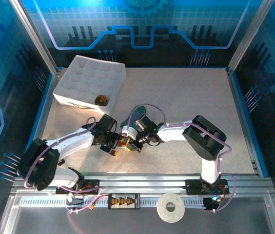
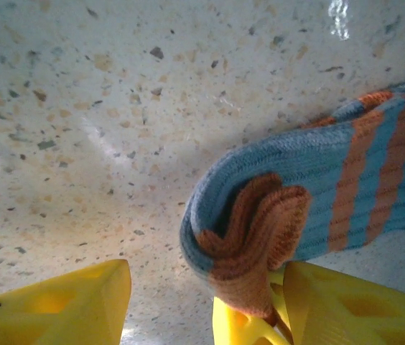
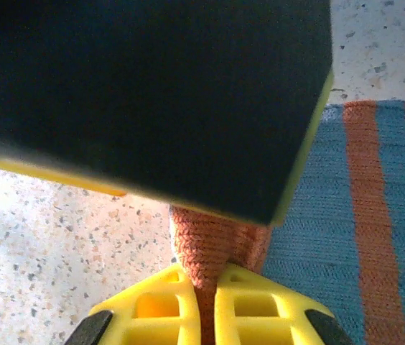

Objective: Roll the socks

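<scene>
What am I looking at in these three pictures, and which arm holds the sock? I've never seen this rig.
Two white robot arms are bolted at the table's near edge. The overhead picture looks down on both; the other two come from wrist cameras, each showing its own yellow fingers. On the speckled table lies a blue-grey knit sock with orange stripes. The right gripper is shut on its orange cuff. The left gripper is open, fingers apart right by that cuff. At the back left stands a white quilted box with a small brownish bundle at its near edge, too small to identify.
</scene>
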